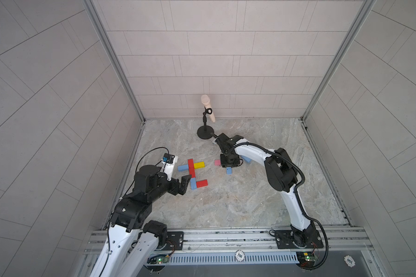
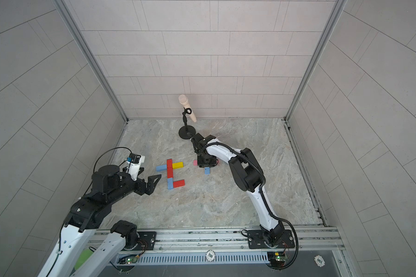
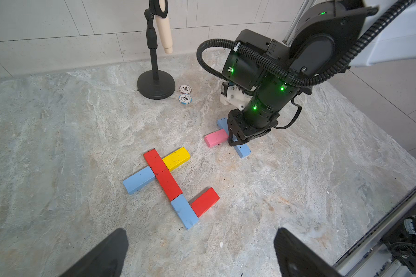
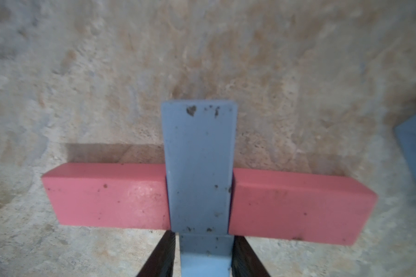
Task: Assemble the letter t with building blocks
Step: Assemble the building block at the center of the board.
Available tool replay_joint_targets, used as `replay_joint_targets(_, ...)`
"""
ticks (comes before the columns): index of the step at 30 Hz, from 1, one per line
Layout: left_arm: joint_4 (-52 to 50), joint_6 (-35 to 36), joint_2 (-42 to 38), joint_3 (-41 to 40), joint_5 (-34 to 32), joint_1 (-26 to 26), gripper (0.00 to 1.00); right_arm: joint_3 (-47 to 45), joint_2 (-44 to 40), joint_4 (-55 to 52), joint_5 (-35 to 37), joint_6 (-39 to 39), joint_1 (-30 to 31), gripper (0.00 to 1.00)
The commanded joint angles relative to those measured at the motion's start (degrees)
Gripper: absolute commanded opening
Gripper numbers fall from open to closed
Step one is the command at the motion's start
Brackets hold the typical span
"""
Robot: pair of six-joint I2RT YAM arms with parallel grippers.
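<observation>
Overhead unseen, right end effector grips blue block; left end effector gapes.

In both top views the bench lies bare at lower middle between the arms, and at far right. Left of centre a block figure bars low passes, the left gripper spread wide beside it. The right arm arches over centre right, the right gripper clamped on a light blue block. A microphone stand and two poker chips crowd upper centre
</observation>
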Motion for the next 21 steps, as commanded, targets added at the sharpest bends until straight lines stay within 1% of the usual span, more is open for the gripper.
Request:
replay_joint_targets(1, 0.32, -0.24, -0.31, -0.65, 0.04, -0.18, 1.00, 0.72, 0.50, -1.41, 1.01, 0.70, -0.08, 0.41)
replay_joint_targets(21, 0.44, -0.29, -0.18, -1.08, 0.04, -0.16, 1.00, 1.32, 0.52, -1.04, 0.52, 1.10, 0.12, 0.41)
